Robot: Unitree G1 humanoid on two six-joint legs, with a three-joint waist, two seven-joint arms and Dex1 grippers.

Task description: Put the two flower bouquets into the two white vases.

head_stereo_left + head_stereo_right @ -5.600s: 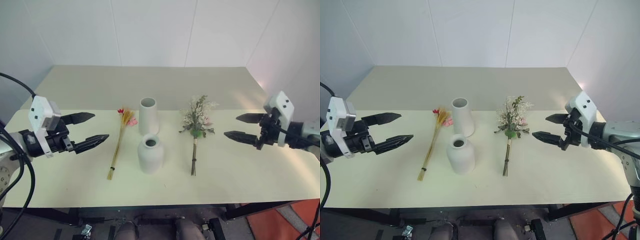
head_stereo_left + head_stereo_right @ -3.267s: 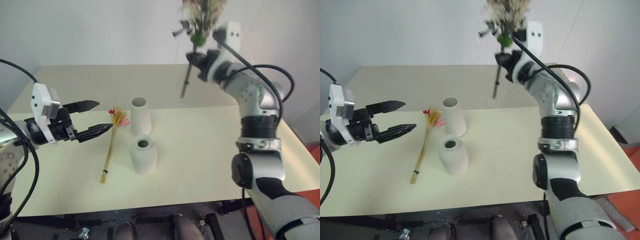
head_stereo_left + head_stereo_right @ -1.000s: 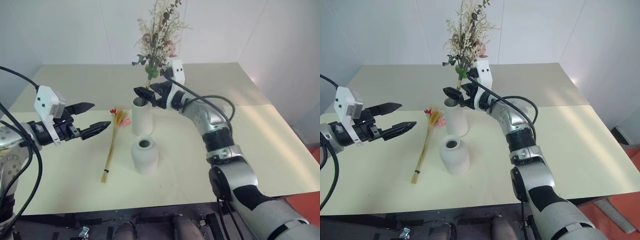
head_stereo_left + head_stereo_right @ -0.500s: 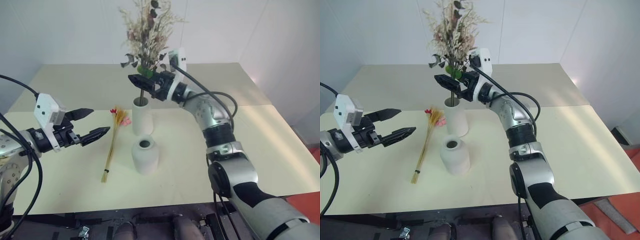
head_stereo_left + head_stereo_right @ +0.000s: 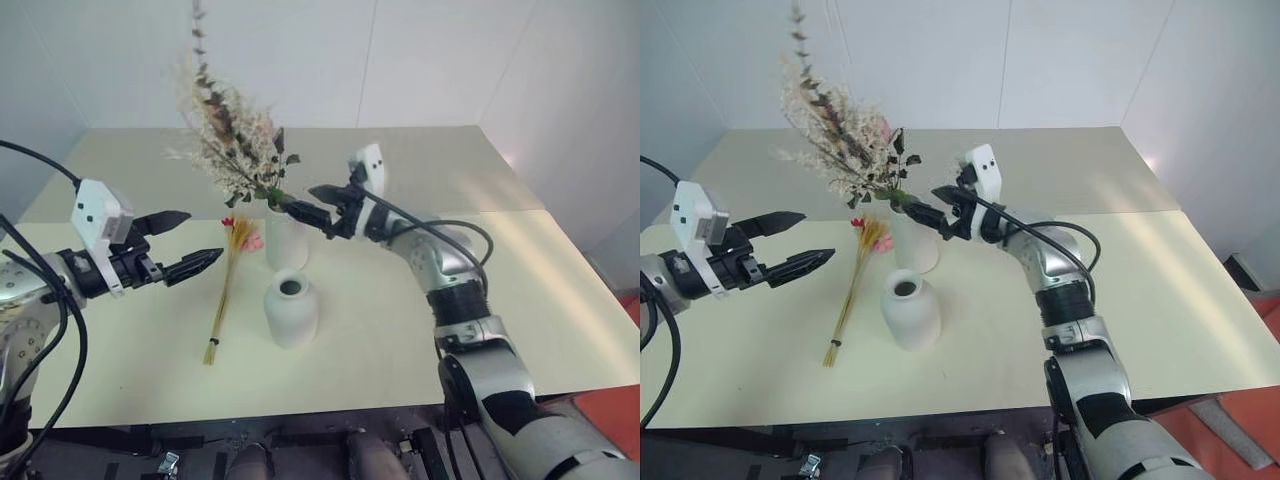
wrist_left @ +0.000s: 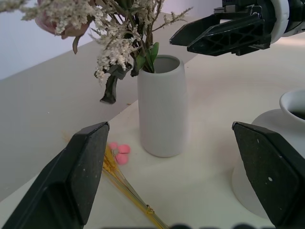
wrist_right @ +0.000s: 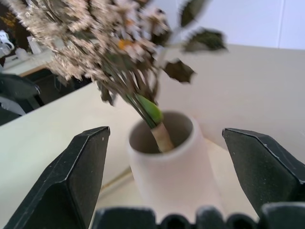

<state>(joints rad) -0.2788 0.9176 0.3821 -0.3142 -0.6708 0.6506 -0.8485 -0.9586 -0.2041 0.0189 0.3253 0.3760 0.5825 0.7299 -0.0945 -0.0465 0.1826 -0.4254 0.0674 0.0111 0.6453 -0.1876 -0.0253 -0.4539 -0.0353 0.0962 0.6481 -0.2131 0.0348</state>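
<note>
Beside the tall vase (image 5: 285,238) — bushy bouquet (image 5: 228,143) inside — right hand (image 5: 310,208) spread, empty.

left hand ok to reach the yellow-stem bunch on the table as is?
Probably yes. The left hand is open and sits just left of the thin bunch, which lies flat with bare table between them. The vases stand on its far side.
</note>
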